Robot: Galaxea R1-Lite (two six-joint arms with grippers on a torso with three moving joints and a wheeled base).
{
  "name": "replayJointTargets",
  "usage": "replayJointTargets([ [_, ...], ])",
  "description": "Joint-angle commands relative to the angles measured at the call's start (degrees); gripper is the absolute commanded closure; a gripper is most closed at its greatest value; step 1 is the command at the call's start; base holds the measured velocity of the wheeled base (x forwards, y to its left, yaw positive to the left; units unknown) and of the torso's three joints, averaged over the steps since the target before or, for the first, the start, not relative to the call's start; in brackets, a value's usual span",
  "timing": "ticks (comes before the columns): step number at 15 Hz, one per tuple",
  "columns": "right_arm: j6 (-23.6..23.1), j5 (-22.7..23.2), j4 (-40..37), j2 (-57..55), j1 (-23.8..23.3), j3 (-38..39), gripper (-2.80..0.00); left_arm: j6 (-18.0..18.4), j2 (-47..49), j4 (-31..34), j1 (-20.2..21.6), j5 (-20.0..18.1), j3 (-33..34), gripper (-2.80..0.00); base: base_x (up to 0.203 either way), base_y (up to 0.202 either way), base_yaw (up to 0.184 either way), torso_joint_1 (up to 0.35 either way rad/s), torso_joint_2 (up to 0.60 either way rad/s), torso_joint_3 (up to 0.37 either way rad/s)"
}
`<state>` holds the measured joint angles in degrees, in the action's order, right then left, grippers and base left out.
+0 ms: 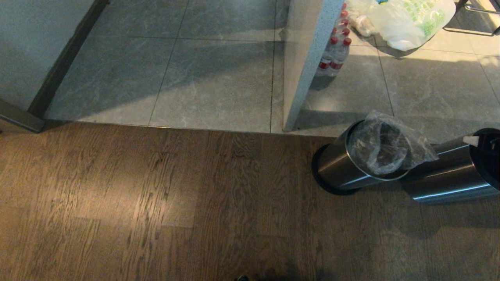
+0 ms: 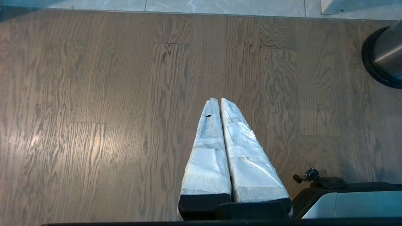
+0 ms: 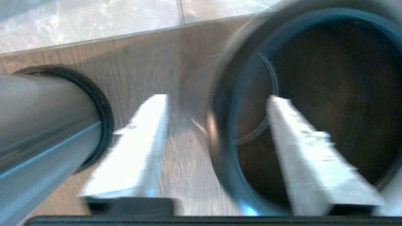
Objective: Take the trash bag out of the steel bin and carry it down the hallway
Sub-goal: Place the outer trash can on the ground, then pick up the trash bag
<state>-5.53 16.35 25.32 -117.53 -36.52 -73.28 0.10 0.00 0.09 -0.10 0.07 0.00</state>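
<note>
The trash bag (image 1: 384,146) is a thin, clear, crinkled plastic liner, glossy where light catches its folds. It sits in the mouth of the steel bin (image 1: 343,166), its loose edge puffed up and spilling over the rim toward the neighbouring bin. The steel bin is a small brushed-metal cylinder with a black base ring, standing on the dark wood-plank floor (image 1: 156,203) just short of the tile edge. Touching or just beside it stands a second steel bin (image 1: 449,175), also brushed metal, with a black rim and an open dark interior.

The right pincer (image 3: 216,100) hangs spread and holds nothing; one white padded finger (image 3: 138,141) lies over the floor between the two bins, the other over the second bin's dark mouth (image 3: 329,78). The left pincer (image 2: 219,100) is parked over bare planks, its two foam-wrapped fingers pressed together with nothing between them.

Beyond the planks lie glossy grey stone tiles (image 1: 215,78). A pale speckled panel (image 1: 304,58) stands on them, with red-capped clear bottles (image 1: 336,50) behind it and a white plastic bag with green print (image 1: 410,19) farther off.
</note>
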Motion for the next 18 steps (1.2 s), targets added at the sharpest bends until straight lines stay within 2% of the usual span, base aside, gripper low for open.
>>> replayJointTargets([
  [1, -0.20, 1.99, -0.50, 8.71, 0.13, 5.12, 0.00, -0.01, 0.00, 0.00, 0.01, 0.01, 0.00, 0.00, 0.000, 0.000, 0.000, 0.000, 0.00, 0.000],
  [6, -0.37, 5.31, -9.59, 19.41, 3.71, 14.65, 0.00, -0.01, 0.00, 0.00, 0.01, 0.01, 0.00, 0.00, 0.000, 0.000, 0.000, 0.000, 0.00, 0.000],
  [9, -0.30, 11.01, -17.57, 21.30, 5.34, 16.20, 0.00, -0.01, 0.00, 0.00, 0.01, 0.01, 0.00, 0.00, 0.000, 0.000, 0.000, 0.000, 0.00, 0.000],
  [12, -0.99, 12.33, -17.60, 21.33, 9.49, 19.58, 0.00, -0.01, 0.00, 0.00, 0.01, 0.01, 0.00, 0.00, 0.000, 0.000, 0.000, 0.000, 0.00, 0.000],
  [13, -0.80, 12.31, -17.07, 21.04, 10.07, 19.57, -2.80, -0.01, 0.00, 0.00, 0.01, 0.01, 0.00, 0.00, 0.000, 0.000, 0.000, 0.000, 0.00, 0.000],
  [18, -1.10, 12.31, -11.83, 19.76, 11.30, 19.14, -2.80, -0.01, 0.00, 0.00, 0.01, 0.01, 0.00, 0.00, 0.000, 0.000, 0.000, 0.000, 0.00, 0.000],
])
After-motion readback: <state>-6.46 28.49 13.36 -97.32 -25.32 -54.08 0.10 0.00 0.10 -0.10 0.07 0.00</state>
